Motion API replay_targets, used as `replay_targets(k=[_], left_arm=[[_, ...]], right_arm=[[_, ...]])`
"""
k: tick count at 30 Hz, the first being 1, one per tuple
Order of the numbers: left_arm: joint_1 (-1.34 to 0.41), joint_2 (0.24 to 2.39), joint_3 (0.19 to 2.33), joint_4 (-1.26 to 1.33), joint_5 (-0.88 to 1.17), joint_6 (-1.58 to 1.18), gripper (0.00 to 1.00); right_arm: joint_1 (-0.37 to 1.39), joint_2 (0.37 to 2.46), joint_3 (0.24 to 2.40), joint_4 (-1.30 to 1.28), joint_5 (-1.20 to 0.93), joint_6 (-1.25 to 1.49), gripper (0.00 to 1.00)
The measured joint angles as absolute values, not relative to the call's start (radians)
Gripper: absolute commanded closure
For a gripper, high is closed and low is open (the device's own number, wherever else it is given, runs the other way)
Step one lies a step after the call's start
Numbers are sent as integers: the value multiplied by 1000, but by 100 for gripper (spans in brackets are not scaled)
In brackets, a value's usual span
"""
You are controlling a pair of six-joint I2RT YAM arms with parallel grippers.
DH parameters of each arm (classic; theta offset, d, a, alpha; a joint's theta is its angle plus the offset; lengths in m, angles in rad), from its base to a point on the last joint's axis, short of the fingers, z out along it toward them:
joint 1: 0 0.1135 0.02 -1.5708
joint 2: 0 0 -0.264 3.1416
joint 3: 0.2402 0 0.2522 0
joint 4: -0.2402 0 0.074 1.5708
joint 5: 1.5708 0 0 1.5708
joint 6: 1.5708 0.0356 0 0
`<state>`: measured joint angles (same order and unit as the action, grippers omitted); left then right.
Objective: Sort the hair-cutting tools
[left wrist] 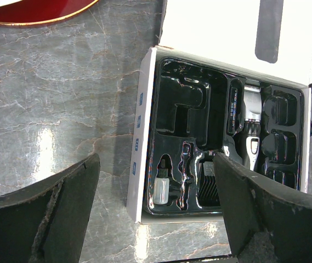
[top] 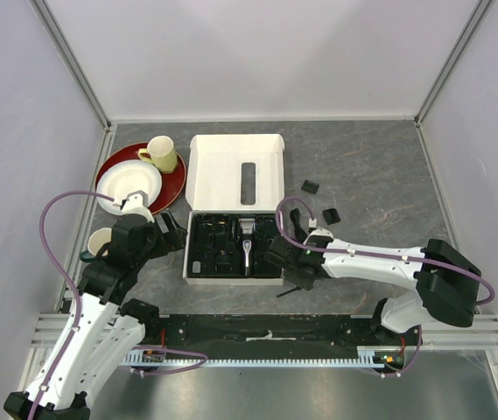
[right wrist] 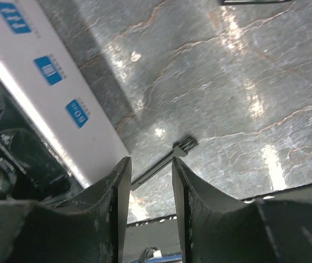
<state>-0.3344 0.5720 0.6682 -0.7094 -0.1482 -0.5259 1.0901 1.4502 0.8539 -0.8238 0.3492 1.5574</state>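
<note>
Fingers of the right hand stand narrowly apart, straddling the thin black brush, which lies on the table just beside the white box. They do not appear to pinch it yet. Left of this hand, the clipper sits in the black tray, so sorting looks partly done. A comb attachment lies loose just beyond the hand, and a second comb attachment lies farther out. The left hand hangs wide open and empty over the table, just left of the box.
</note>
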Motion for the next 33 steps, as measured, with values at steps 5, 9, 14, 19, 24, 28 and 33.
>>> replay_targets(k=[5, 9, 14, 19, 24, 28, 33], left_arm=[[-334, 572, 668, -709, -148, -526, 10], [-334, 572, 668, -709, -148, -526, 10], [-334, 572, 668, -709, -148, -526, 10], [-334, 572, 668, -709, -148, -526, 10], [-334, 572, 668, -709, -148, -526, 10], [-334, 572, 668, -709, -148, -526, 10], [-334, 573, 668, -709, -148, -526, 10]], right_arm=[[1131, 1454, 885, -844, 348, 1587, 61], [1155, 1477, 885, -848, 334, 1639, 63], [1163, 1493, 882, -847, 315, 1699, 64], [1163, 1504, 861, -840, 316, 1738, 63], [1163, 1509, 831, -830, 321, 1766, 63], [1158, 1509, 812, -821, 329, 1778, 62], [1126, 1503, 804, -801, 329, 1770, 61]])
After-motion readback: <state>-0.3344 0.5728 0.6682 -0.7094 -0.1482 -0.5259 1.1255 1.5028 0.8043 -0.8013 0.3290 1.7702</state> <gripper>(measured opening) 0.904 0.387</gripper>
